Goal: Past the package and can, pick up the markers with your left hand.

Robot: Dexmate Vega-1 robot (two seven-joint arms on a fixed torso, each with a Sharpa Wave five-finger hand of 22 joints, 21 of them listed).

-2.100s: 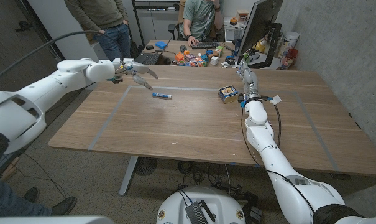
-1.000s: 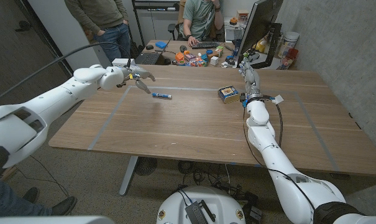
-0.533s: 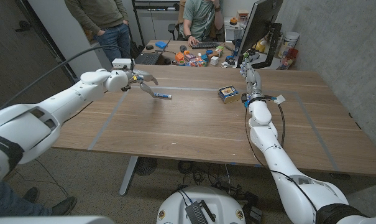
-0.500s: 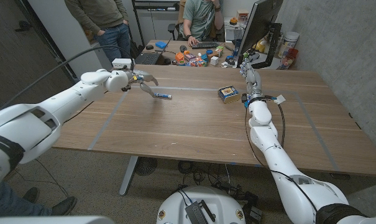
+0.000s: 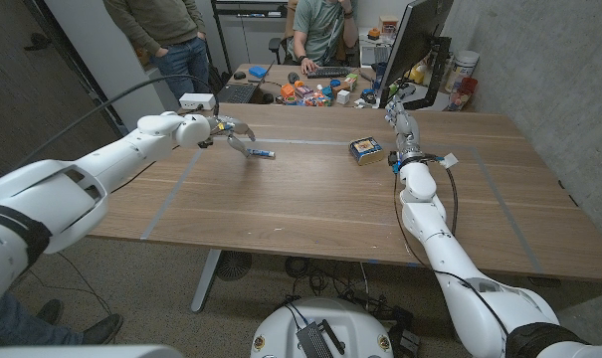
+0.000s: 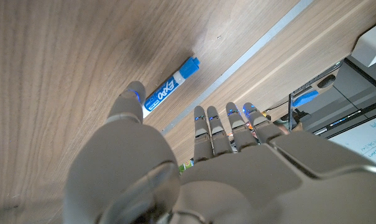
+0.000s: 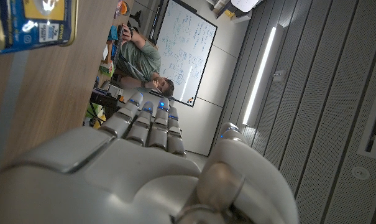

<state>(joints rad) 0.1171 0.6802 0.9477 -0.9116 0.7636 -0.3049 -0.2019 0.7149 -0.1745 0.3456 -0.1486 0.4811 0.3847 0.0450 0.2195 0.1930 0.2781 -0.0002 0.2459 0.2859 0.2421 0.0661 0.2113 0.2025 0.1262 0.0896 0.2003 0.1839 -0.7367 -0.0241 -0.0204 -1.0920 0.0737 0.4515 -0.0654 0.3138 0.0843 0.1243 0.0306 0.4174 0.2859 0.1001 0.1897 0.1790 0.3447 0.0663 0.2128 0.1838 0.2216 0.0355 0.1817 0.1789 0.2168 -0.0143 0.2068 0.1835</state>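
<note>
A blue and white marker [image 5: 260, 152] is seen lying on the wooden bench [image 5: 310, 199], near its far edge. The left hand [image 5: 226, 132] is held just beside the marker with its fingers [image 6: 214, 126] spread, and nothing is gripped. A small package [image 5: 365, 150] lies well apart from the marker. Close to it the right hand [image 5: 404, 127] is held upright, fingers straight and together, gripping nothing. Bare wood is spread toward the near edge.

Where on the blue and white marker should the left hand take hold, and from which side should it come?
Probably from above, pinching the white barrel of the marker at its middle, across its width. It lies flat on the table, and the left hand is open over it.
</note>
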